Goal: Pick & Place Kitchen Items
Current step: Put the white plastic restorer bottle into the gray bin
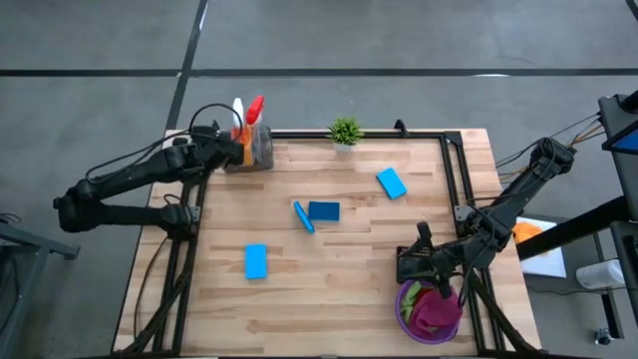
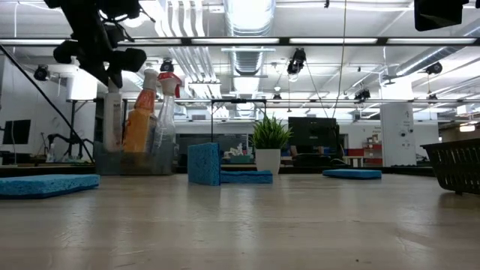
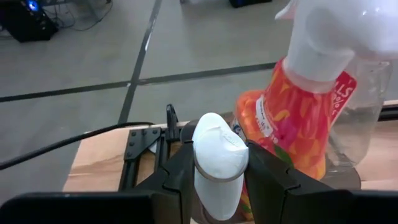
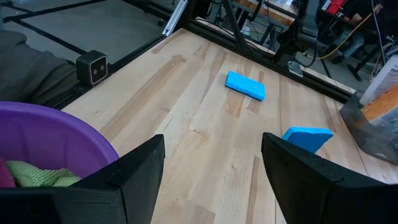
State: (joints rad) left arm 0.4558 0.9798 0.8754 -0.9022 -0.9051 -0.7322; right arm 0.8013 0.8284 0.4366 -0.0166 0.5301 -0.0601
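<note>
Left gripper (image 3: 221, 180) clamped on white bottle (image 3: 217, 165), at far left table corner. Orange bottle (image 3: 289, 124) and red-topped clear bottle (image 1: 256, 108) just beside it, all in grey holder (image 1: 261, 152). Right gripper (image 4: 211, 177) fingers spread, empty, hovering beside purple bowl (image 4: 56, 134) holding green cloth (image 4: 34, 174). Four blue sponges (image 1: 255, 261) scattered on table (image 1: 349, 299) ahead of right gripper.

White spray bottle (image 3: 217, 165): upright, clamped between the two dark fingers (image 3: 270, 177) of the left gripper (image 3: 219, 180), one finger against each side. Orange spray bottle (image 3: 292, 121) with white trigger head: immediately beside the held bottle, just past one finger. Clear bottle (image 3: 367, 106): behind the orange one. Wooden table (image 3: 99, 162) and black frame bracket (image 3: 140, 146): beyond the fingers. Grey floor (image 3: 81, 68): farther off.
</note>
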